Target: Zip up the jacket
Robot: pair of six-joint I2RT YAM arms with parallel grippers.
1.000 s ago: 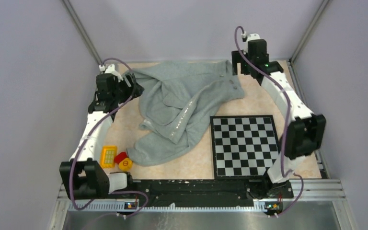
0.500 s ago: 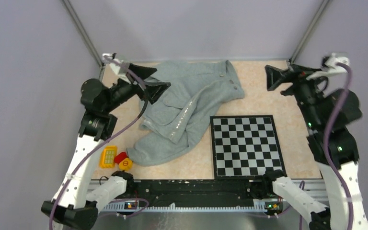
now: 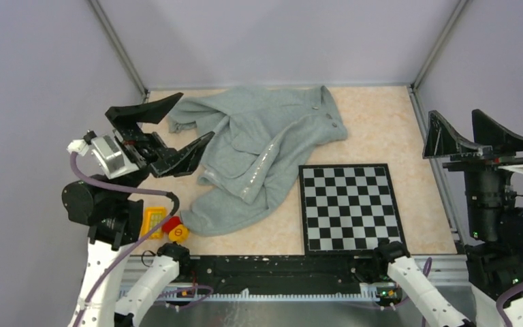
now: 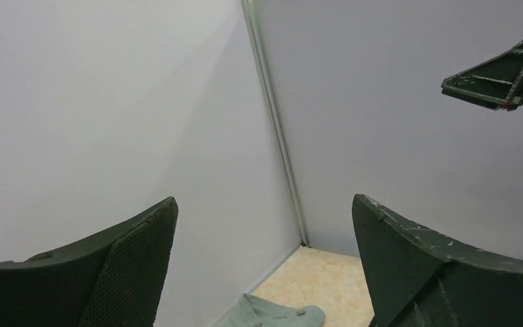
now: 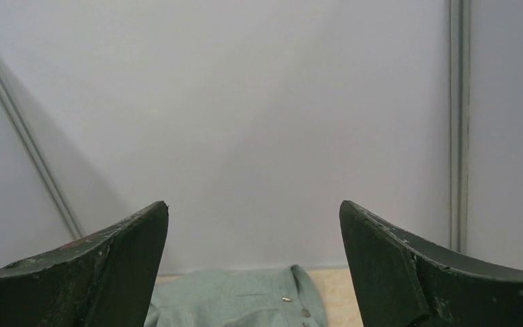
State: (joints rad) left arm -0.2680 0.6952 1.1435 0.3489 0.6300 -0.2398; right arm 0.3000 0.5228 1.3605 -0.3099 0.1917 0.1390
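Pale beige tabletop (image 3: 381, 122), walled in grey, is carrying one large grey-green fleece jacket (image 3: 265, 146). It is lying crumpled and unzipped from the far edge toward the near-left corner, white zipper tape showing. One black-and-white chessboard (image 3: 349, 206) is sitting at the near-right corner, just beside the jacket. Three small toys are clustering at the near-left corner: a yellow rectangular block (image 3: 154, 221), a red piece (image 3: 171, 223) and a yellow-and-red round piece (image 3: 178, 234).

Two grippers are hanging above the table. The left gripper (image 3: 192, 117) is hovering by the far-left corner, and the right gripper (image 3: 452, 113) by the right edge. Both have their jaws spread wide and are gripping nothing.

Both wrist views are facing the grey walls, each catching only a strip of jacket. Only the top view is showing the chessboard and the toys.
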